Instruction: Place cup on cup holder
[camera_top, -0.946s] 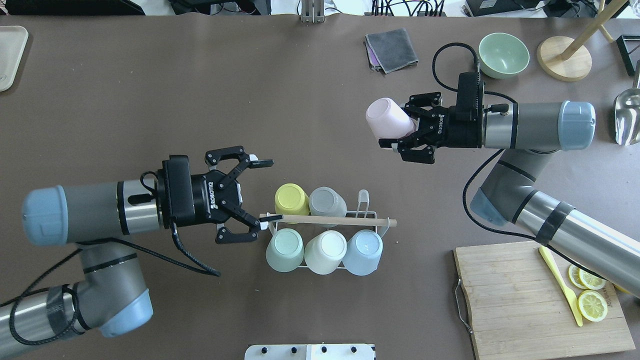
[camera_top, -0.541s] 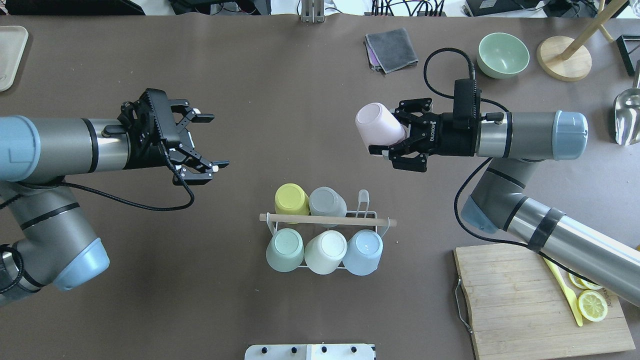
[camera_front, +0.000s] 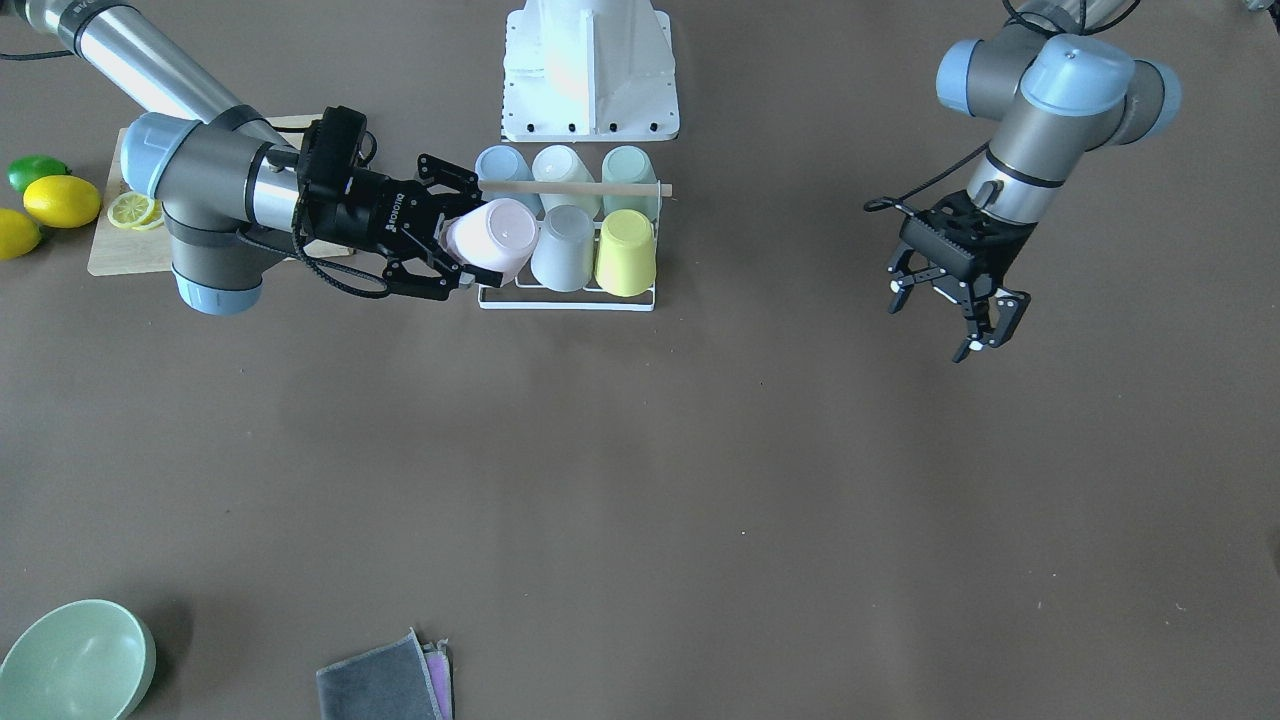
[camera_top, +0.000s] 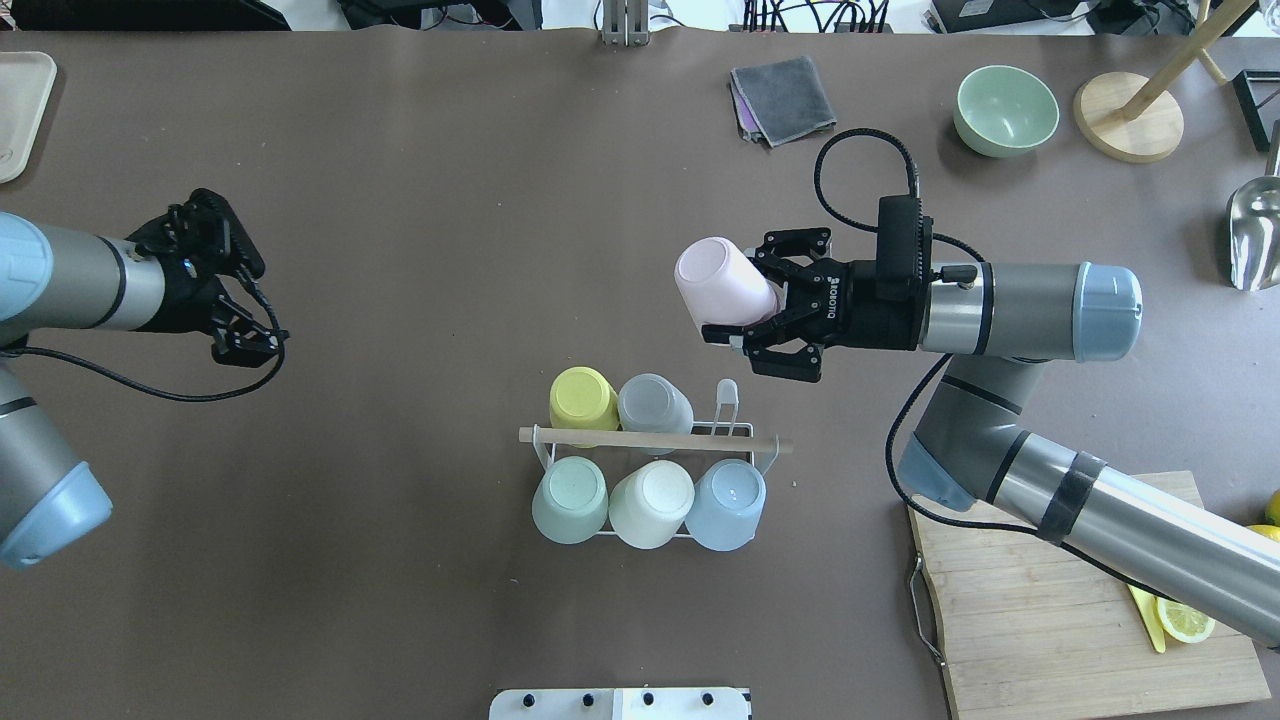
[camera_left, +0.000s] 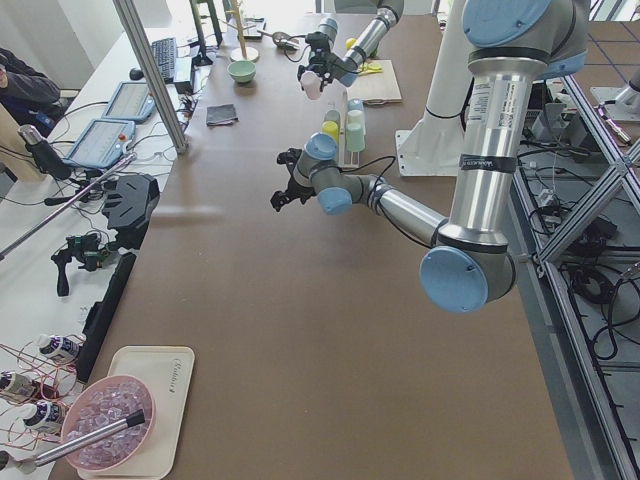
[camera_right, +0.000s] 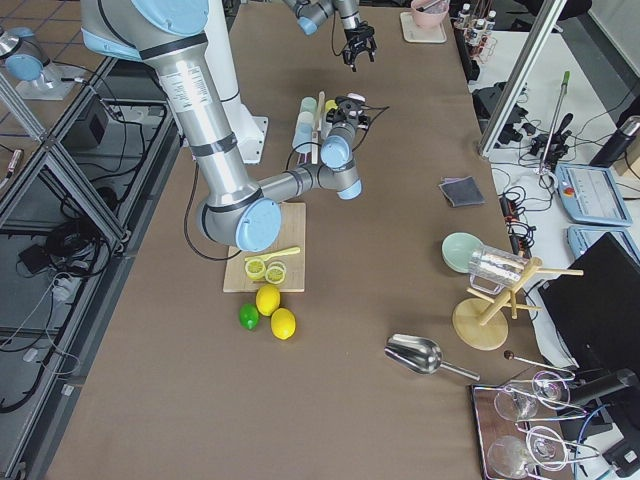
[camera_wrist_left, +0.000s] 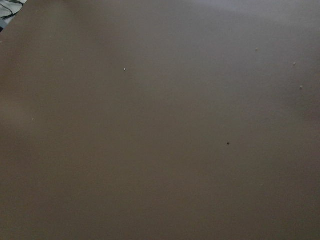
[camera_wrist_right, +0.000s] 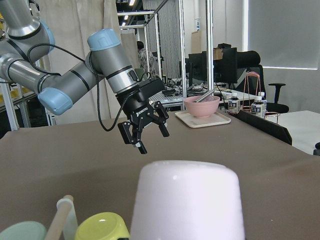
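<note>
- Cup (camera_top: 718, 282) is not yet on the holder (camera_top: 655, 440): it hangs in the air near the holder's right end, clamped in the right gripper (camera_top: 745, 295)
- Five other cups sit upturned on the holder; one prong (camera_top: 727, 392) beside the grey cup (camera_top: 655, 402) stands free
- Left to do, as I judge: centre the cup over that prong, lower it mouth down, let go
- Right arm reaches in roughly level, with the cup's base tilted up and away from the wrist
- Left gripper (camera_front: 950, 320) hangs well apart over the bare table (camera_top: 450, 200), pointing down, jaws wide and holding nothing
</note>
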